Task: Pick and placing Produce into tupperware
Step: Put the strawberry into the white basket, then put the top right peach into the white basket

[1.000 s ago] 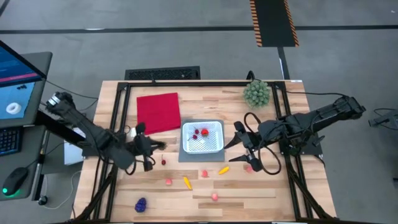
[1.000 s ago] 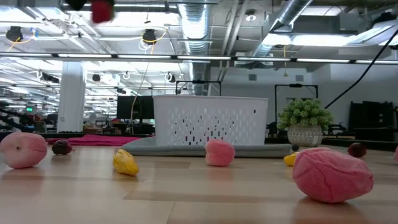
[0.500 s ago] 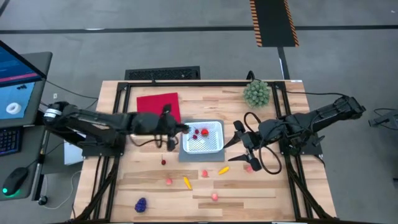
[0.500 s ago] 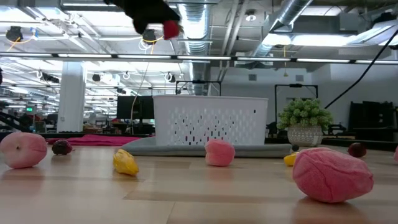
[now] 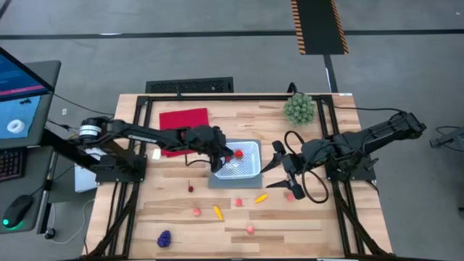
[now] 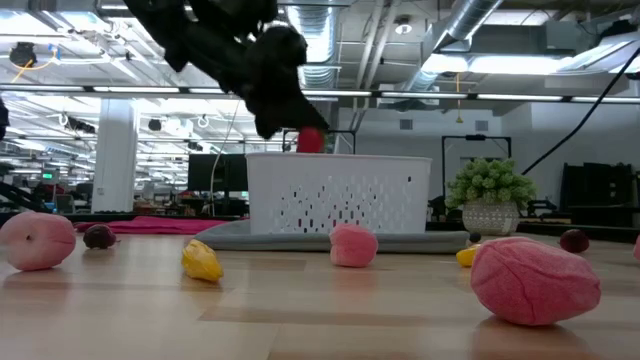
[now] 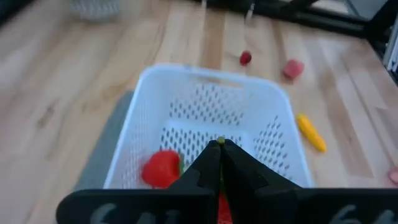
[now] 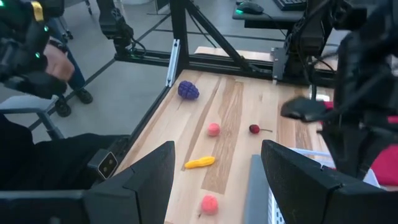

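Observation:
My left gripper (image 5: 227, 154) hangs over the left part of the white tupperware (image 5: 251, 171), shut on a small red toy fruit (image 6: 311, 140). Another red piece (image 7: 161, 168) lies inside on the mesh floor. On the table rest a dark cherry (image 5: 190, 188), pink pieces (image 5: 196, 212) (image 5: 238, 202) (image 5: 250, 229) (image 5: 289, 195), yellow-orange ones (image 5: 217, 212) (image 5: 260, 197) and the purple grape bunch (image 5: 164, 238). My right gripper (image 5: 278, 168) waits open, right of the tupperware. My left gripper pinches the red toy fruit (image 7: 223, 209) between its two fingers (image 7: 208, 163), coming from above and slanting toward the table's right. A small yellow-green tip (image 7: 221, 142) shows at the fingertips. The fruit is lifted clear, just above the tupperware's rim (image 6: 340, 157).
The tupperware sits on a grey mat (image 5: 213, 182). A red cloth (image 5: 183, 120) lies to its far left and a green spiky plant (image 5: 299, 109) stands near the far right corner. A black frame (image 5: 138, 145) borders the table. A person's hand (image 8: 59, 62) shows beyond the table.
My left gripper has carried the red toy fruit from the table's left side toward the right and slightly far, reaching over the tupperware, and has come down until the fruit is just above the rim. The right arm has kept still.

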Robot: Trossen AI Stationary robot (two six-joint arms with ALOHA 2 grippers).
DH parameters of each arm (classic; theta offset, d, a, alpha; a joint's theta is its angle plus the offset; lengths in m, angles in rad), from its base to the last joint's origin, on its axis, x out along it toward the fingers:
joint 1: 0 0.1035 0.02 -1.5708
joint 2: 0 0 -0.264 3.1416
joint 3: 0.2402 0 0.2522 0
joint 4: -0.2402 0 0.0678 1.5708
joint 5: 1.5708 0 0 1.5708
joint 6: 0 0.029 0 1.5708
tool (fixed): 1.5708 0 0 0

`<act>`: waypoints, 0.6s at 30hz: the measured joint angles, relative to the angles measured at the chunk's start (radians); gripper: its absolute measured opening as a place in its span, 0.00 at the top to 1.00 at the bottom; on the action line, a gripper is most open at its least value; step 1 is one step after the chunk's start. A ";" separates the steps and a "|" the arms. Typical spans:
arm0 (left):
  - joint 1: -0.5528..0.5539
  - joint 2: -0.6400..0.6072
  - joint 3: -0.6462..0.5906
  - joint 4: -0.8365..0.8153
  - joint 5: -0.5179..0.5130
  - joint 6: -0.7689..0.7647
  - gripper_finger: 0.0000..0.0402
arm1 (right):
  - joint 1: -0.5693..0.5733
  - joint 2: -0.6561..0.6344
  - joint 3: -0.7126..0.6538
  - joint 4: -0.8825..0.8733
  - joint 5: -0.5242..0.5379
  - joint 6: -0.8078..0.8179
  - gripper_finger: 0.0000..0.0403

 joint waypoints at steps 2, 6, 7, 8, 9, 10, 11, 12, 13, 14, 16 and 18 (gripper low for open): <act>0.015 0.037 0.013 -0.001 0.023 -0.029 1.00 | 0.000 0.000 0.000 -0.002 0.000 0.000 0.34; 0.040 0.089 0.054 -0.028 0.036 -0.108 1.00 | -0.001 0.000 0.000 -0.005 0.000 -0.005 0.34; 0.043 0.098 0.061 -0.031 0.031 -0.126 1.00 | -0.001 0.000 0.000 -0.005 0.000 -0.005 0.34; 0.045 0.103 0.067 -0.033 0.026 -0.137 0.99 | -0.001 0.000 0.000 -0.005 0.000 -0.005 0.34; 0.047 0.112 0.075 -0.032 0.022 -0.143 0.97 | -0.001 0.000 0.000 -0.005 0.000 -0.005 0.34; 0.047 0.115 0.080 -0.029 0.019 -0.146 0.95 | -0.001 0.000 0.000 -0.005 0.000 -0.005 0.34; 0.047 0.114 0.081 -0.032 0.019 -0.146 0.93 | -0.001 0.000 0.000 -0.005 0.000 -0.005 0.34; 0.047 0.114 0.086 -0.031 0.015 -0.145 0.90 | -0.002 0.000 0.000 -0.005 0.000 -0.005 0.34; 0.047 0.114 0.088 -0.024 0.005 -0.145 0.87 | -0.002 0.000 0.000 -0.006 0.000 -0.006 0.34; 0.047 0.113 0.089 -0.023 0.001 -0.145 0.83 | -0.002 0.000 0.000 -0.006 0.000 -0.006 0.34; 0.047 0.113 0.088 -0.015 0.001 -0.148 0.75 | -0.004 0.000 0.000 -0.005 0.000 -0.012 0.34; 0.047 0.113 0.088 0.002 -0.014 -0.145 0.68 | -0.008 0.000 0.000 -0.005 0.001 -0.021 0.34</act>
